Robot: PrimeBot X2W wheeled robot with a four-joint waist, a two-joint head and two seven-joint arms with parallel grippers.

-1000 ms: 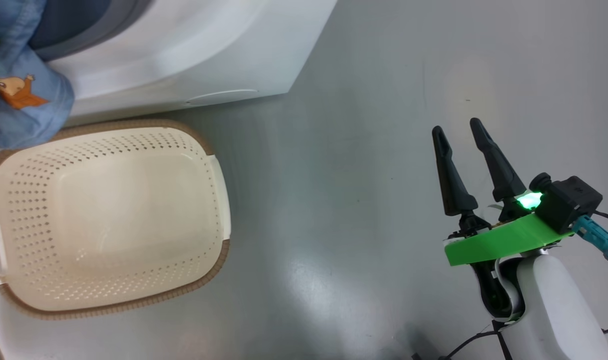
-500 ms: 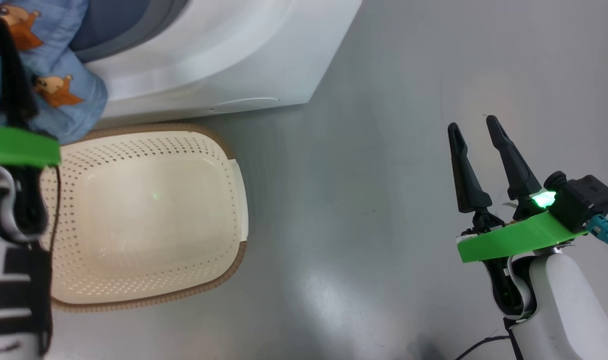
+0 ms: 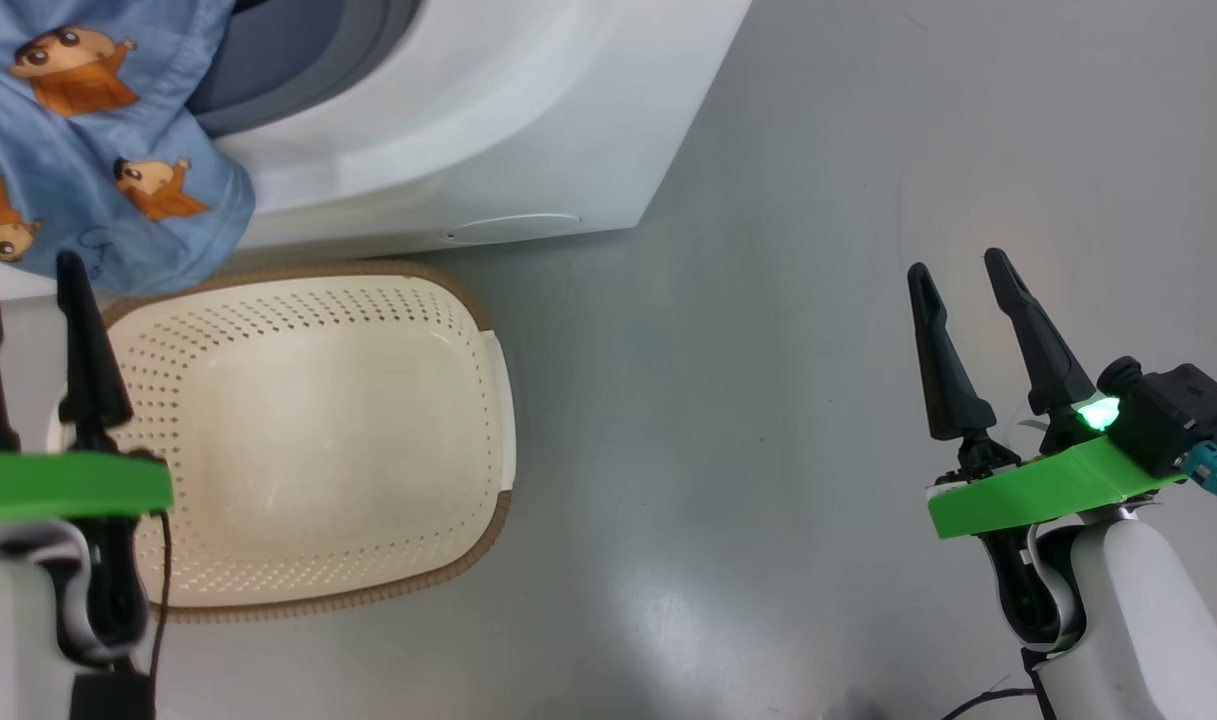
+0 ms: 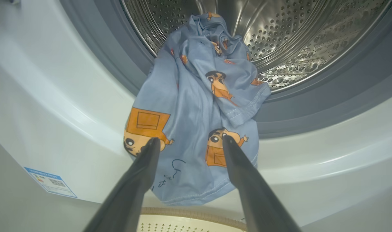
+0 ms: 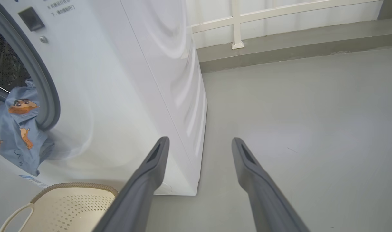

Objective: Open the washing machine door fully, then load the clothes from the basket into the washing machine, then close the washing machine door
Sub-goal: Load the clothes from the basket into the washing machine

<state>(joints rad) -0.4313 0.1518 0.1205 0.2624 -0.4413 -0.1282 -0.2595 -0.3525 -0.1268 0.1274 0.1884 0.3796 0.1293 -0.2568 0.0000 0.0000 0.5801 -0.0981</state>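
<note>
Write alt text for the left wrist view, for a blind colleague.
Light blue clothes with cartoon figures hang half out of the steel drum of the washing machine, over the grey gasket and down the white front. The left gripper stands open, its two dark fingers in front of the hanging end; the basket rim shows below.

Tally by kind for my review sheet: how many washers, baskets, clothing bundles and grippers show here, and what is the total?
washing machine: 1
basket: 1
clothes, one bundle: 1
Grippers, left gripper and right gripper: 2
Total: 5
</note>
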